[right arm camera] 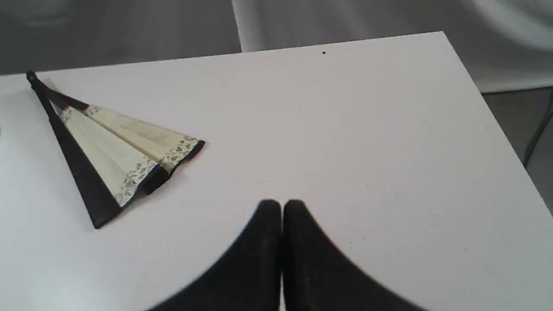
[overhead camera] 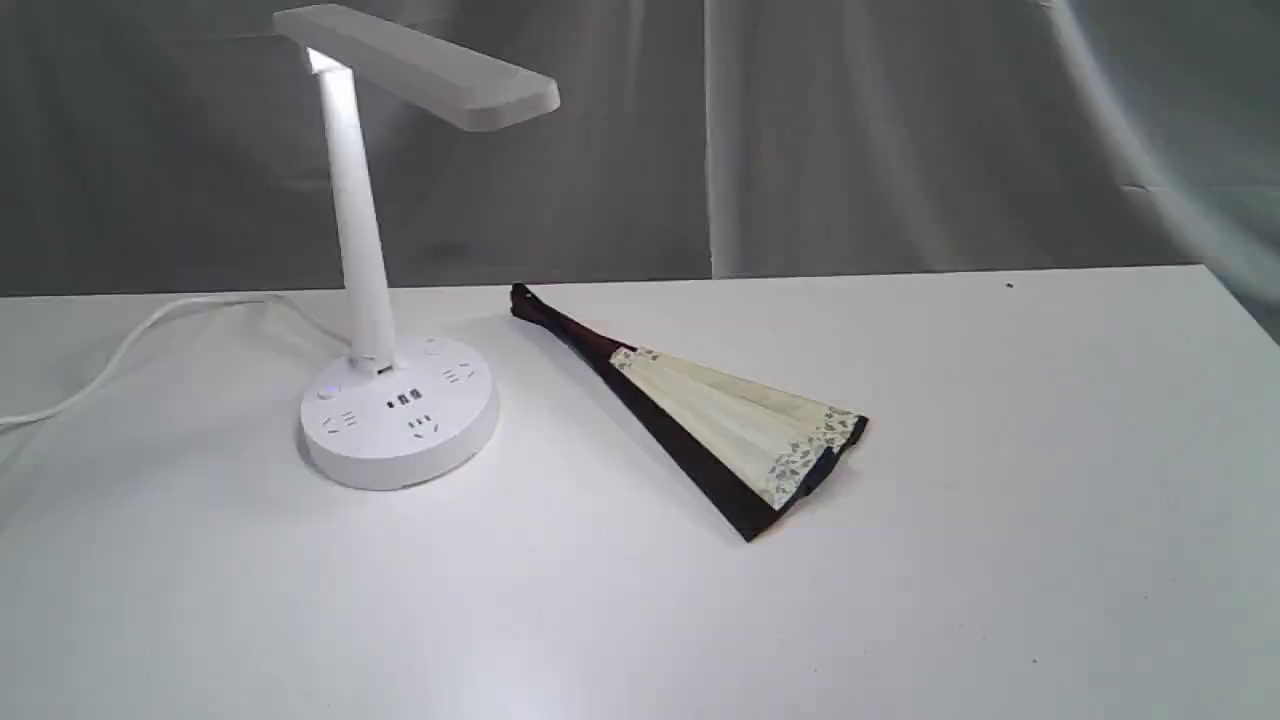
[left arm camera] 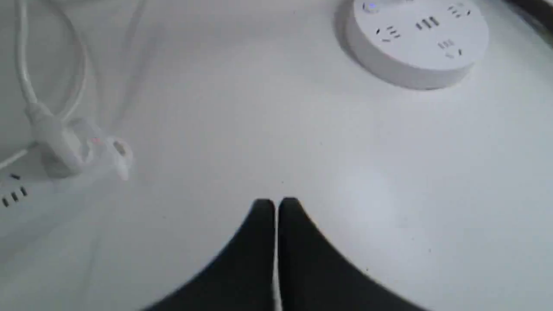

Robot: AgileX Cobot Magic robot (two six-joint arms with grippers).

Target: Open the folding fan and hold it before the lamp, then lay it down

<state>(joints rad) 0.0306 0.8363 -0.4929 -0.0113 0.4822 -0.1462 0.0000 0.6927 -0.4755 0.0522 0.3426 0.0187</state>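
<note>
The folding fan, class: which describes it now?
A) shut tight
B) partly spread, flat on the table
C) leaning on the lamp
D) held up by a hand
B: the folding fan lies partly spread on the table, apart from the lamp.

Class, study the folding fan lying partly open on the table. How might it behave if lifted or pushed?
The fan is probably light: thin paper on slim ribs. Lifted by one edge, its pleats would likely spread or sag, since it lies partly open. Flat on the table, it should slide, not roll.
</note>
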